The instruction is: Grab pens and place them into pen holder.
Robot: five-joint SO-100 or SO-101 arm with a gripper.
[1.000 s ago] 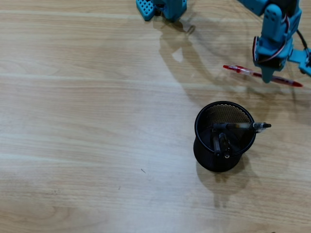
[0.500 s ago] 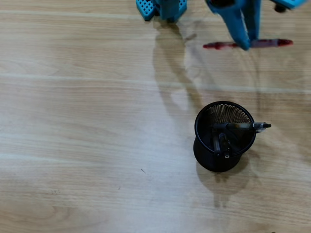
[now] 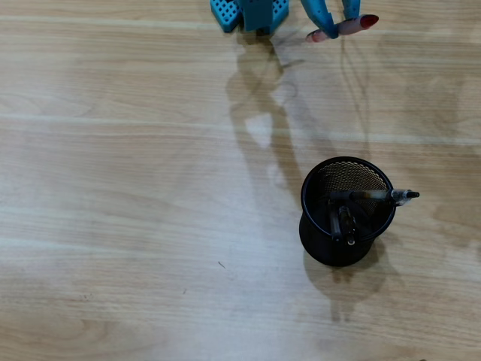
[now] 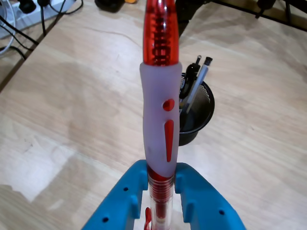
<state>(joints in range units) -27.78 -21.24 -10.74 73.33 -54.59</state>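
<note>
Gripper: blue two-finger jaws clamped on the red pen, filling the bottom of the wrist view.
Red pen: red and white barrel, held upright in the wrist view; in the overhead view it sticks out near the top edge.
Pen holder: black mesh cup standing on the table, well apart from the gripper, already containing dark pens.
Table: light wood grain.
</note>
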